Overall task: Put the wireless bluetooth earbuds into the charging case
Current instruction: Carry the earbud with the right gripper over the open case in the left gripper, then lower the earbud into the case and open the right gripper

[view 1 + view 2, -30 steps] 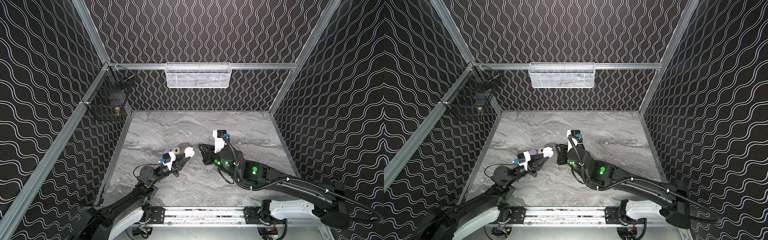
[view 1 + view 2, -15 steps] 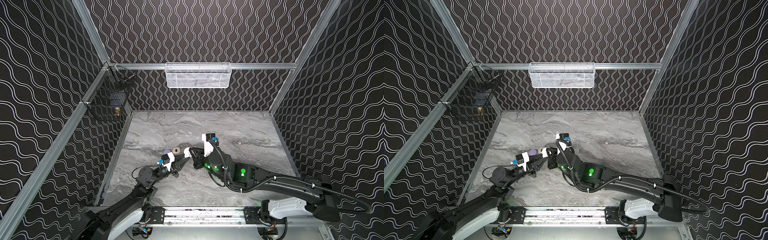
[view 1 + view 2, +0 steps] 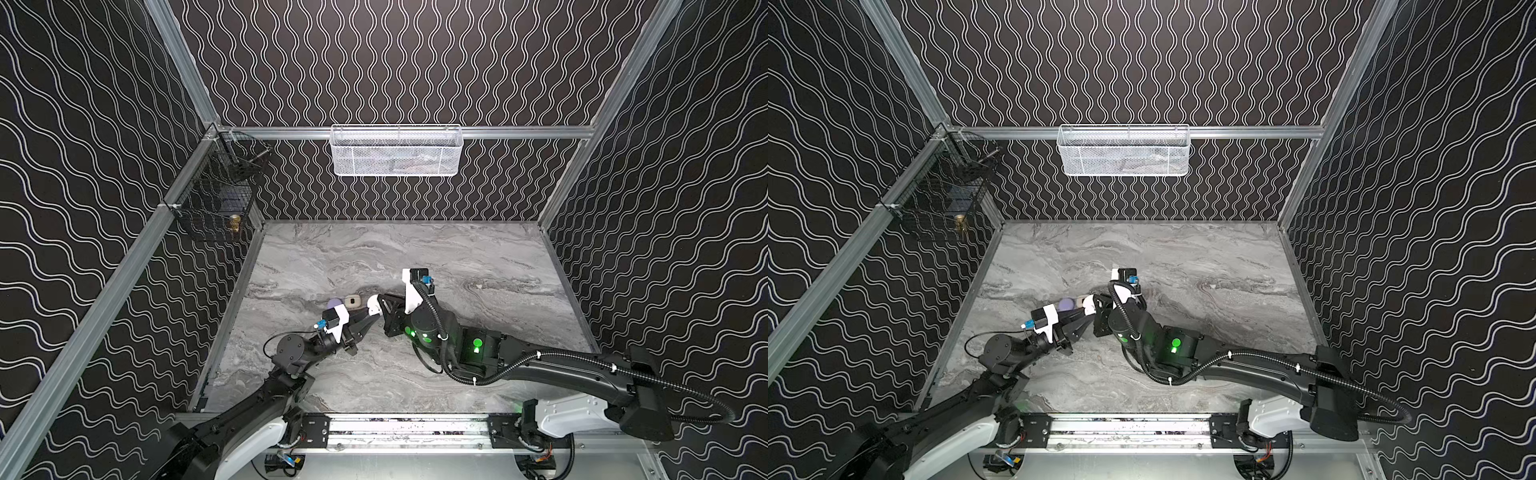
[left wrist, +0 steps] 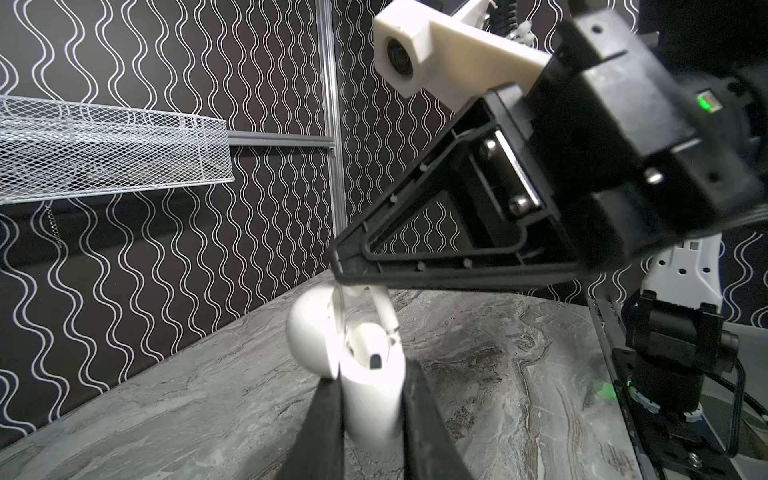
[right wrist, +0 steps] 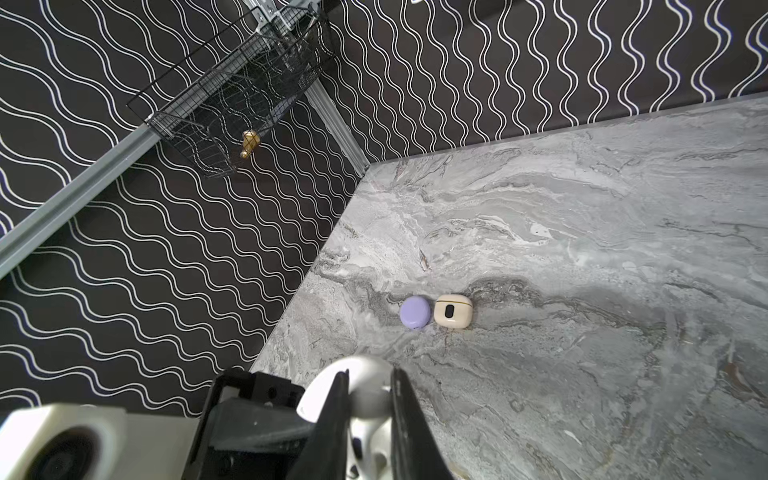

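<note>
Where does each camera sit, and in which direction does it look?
Both top views: high at the front, looking down over the marble table to the back wall; both arms show.
Left wrist: on the left arm, looking along the left end effector, shut on the white case.
Right wrist: on the right arm, looking past the right end effector, shut on a white earbud, to the purple case and cream case.
Shared: both wrist views show the white case.

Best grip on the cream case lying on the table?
From above: the cream case lies flat. Jaws across its near and far edges; the lavender case sits close beside it, likely leaving no room for a jaw there.
</note>
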Tool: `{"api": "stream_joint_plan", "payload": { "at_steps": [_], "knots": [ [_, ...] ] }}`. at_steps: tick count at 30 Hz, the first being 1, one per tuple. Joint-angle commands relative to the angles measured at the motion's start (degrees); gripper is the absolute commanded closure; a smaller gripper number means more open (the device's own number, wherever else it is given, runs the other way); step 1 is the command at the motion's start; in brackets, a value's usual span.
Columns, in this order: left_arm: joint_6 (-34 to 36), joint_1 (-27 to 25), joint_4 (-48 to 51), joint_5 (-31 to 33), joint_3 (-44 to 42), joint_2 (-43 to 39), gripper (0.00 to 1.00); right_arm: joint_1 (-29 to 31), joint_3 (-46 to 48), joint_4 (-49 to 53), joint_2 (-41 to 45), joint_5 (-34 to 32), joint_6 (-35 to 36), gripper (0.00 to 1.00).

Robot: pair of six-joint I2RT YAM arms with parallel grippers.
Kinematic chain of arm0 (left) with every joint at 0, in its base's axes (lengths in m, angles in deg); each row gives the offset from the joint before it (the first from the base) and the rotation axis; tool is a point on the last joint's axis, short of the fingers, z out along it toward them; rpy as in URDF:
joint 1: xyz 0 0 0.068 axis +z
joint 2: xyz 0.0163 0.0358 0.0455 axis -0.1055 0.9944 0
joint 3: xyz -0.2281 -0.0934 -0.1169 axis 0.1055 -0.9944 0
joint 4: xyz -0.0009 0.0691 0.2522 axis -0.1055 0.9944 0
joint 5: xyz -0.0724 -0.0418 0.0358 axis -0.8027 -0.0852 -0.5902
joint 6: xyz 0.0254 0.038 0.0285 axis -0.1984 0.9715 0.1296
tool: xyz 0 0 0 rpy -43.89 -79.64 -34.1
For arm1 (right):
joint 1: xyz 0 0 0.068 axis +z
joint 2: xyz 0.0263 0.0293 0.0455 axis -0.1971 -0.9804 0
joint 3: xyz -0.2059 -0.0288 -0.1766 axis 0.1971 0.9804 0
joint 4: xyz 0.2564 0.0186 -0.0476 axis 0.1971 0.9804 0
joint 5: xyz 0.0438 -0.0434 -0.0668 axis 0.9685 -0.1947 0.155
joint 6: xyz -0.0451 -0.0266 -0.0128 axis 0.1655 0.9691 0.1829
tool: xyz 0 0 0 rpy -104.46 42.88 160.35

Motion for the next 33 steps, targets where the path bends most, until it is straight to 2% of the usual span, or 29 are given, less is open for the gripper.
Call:
{"api": "stream_joint_plan", "payload": {
  "at_steps": [1, 26, 33],
  "knots": [
    [0.17, 0.0, -2.04, -0.54, -0.06, 0.11, 1.0, 0.07, 0.08, -2.4, -0.09, -1.8, 0.69, 0.92],
    [0.15, 0.0, 0.29, 0.56, 0.25, -1.27, 1.0, 3.25, 6.72, -9.02, -0.63, -2.23, 0.61, 0.9],
    [0.19, 0.0, 0.1, 0.53, 0.25, -0.91, 1.0, 4.21, 7.44, -8.56, 2.04, -4.09, 1.2, 0.59]
  ]
}}
